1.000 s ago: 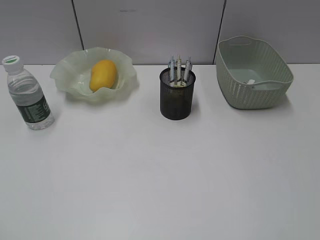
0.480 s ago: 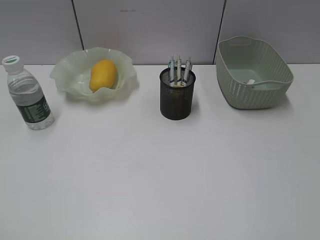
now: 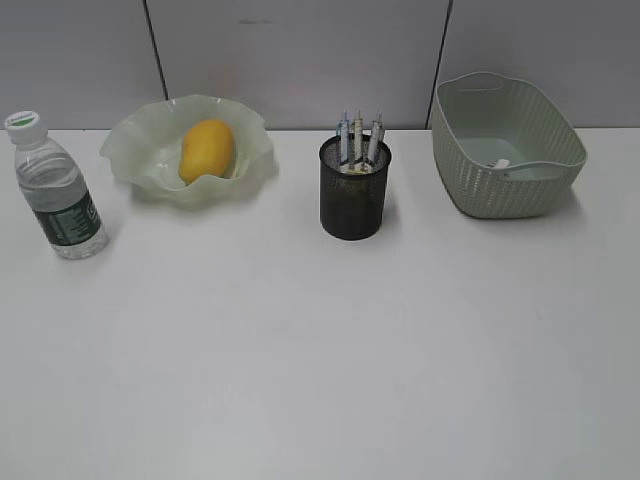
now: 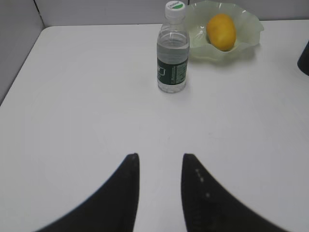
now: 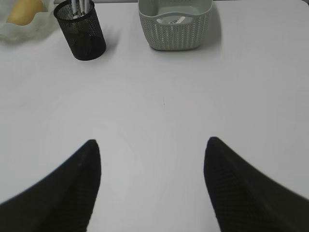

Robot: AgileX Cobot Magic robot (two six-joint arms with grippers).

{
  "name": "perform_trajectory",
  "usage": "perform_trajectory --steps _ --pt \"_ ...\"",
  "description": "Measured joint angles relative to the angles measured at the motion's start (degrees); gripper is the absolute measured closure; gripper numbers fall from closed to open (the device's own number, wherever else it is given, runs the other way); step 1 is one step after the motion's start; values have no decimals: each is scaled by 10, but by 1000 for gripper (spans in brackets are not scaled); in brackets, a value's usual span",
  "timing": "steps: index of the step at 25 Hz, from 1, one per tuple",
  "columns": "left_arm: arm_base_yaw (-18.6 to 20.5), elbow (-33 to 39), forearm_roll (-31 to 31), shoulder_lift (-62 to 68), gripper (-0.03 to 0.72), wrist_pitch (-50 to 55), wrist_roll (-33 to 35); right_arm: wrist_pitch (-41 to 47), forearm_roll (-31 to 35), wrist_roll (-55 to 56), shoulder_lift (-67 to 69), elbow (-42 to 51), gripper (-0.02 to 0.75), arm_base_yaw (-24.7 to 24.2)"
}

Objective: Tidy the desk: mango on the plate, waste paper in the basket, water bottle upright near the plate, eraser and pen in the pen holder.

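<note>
A yellow mango (image 3: pixel 206 149) lies on the wavy pale green plate (image 3: pixel 140 150). A clear water bottle (image 3: pixel 57 190) with a white cap stands upright left of the plate; it shows in the left wrist view (image 4: pixel 172 53) too. A black mesh pen holder (image 3: pixel 354 190) holds several pens. The pale green basket (image 3: pixel 520 185) at the right holds a bit of white paper (image 3: pixel 500 164). My left gripper (image 4: pixel 160 157) is partly open and empty above bare table. My right gripper (image 5: pixel 152 142) is wide open and empty. Neither gripper shows in the exterior view. No eraser is clearly visible.
The white table (image 3: pixel 320 360) runs to a grey panelled wall at the back. In the left wrist view the table's left edge (image 4: pixel 21 63) meets a grey side wall. The pen holder (image 5: pixel 80 31) and basket (image 5: pixel 175 29) stand far ahead of my right gripper.
</note>
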Motion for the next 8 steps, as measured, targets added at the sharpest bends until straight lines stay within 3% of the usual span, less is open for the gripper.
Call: perform_trajectory --steps 8 --pt "0 0 0 0 455 0 0 0 0 0 0 0 207 0"
